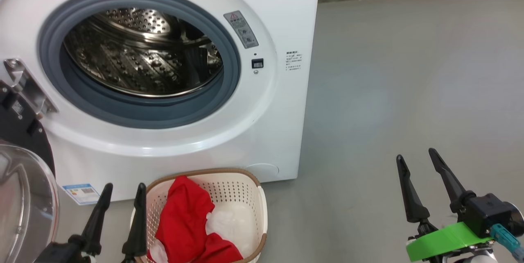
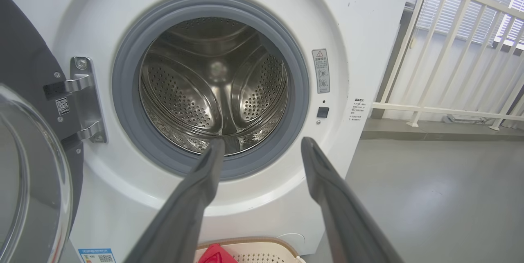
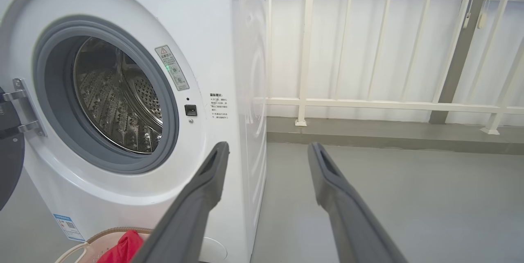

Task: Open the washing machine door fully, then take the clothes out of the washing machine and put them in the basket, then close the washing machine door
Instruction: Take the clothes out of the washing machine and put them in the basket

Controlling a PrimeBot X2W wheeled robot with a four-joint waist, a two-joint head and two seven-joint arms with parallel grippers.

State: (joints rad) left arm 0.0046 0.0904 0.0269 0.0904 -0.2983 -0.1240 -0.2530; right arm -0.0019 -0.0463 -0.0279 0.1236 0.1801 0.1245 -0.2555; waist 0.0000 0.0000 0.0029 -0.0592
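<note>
The white washing machine (image 1: 282, 17) stands with its door (image 1: 24, 197) swung wide open to the left, hinged at a metal bracket. Its steel drum (image 1: 143, 50) looks bare inside, also in the left wrist view (image 2: 213, 82). The red and white clothes (image 1: 188, 222) lie in the cream basket (image 1: 229, 173) on the floor just below the opening. My left gripper (image 1: 124, 191) is open, held low just left of the basket with nothing between its fingers. My right gripper (image 1: 417, 158) is open and empty over the bare floor, well right of the machine.
Grey floor (image 1: 409, 70) stretches to the right of the machine. A white railing (image 3: 368, 103) runs along the wall behind it. The open door's clear glass bowl (image 2: 28, 181) bulges out at the left, close to my left arm.
</note>
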